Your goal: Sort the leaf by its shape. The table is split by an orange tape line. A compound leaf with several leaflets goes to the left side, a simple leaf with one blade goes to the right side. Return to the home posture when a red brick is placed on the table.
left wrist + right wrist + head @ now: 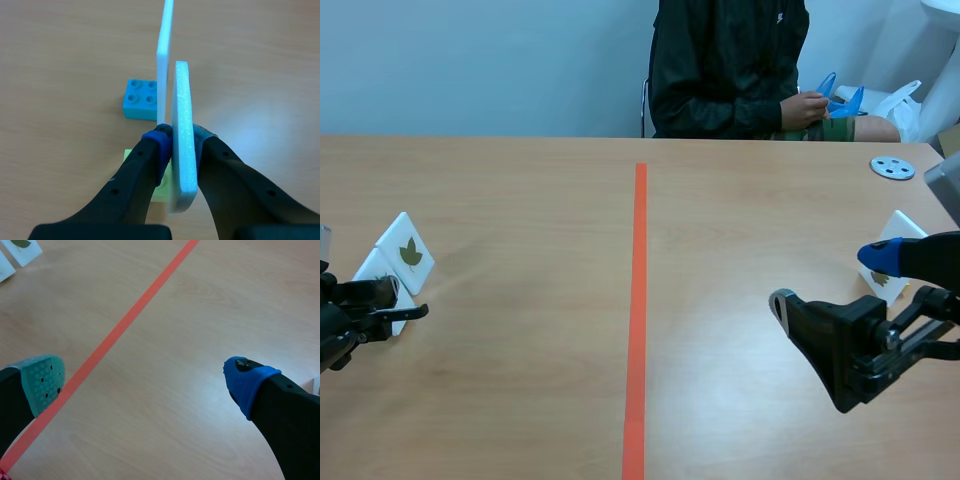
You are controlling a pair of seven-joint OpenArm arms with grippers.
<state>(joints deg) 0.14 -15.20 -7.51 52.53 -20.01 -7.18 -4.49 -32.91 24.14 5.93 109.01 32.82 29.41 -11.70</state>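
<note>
Two white leaf cards stand at the far left of the table. The farther card [406, 250] shows a dark leaf and rests on a blue brick [140, 99]. My left gripper [405, 312] is shut on the nearer card [182, 125], which stands edge-on between the fingers on a yellow-green brick [164, 189]; its leaf face is hidden. My right gripper [830, 280] hangs open over bare table right of the orange tape line [638, 320], with nothing between its pads. Another leaf card [900, 232] stands just behind its blue pad, partly hidden.
A person sits across the table holding a blue tool [840, 100]. A grey disc [892, 167] lies at the back right, near a white bag [905, 100]. The two left-side cards [22, 249] show far ahead of the right gripper [142, 380].
</note>
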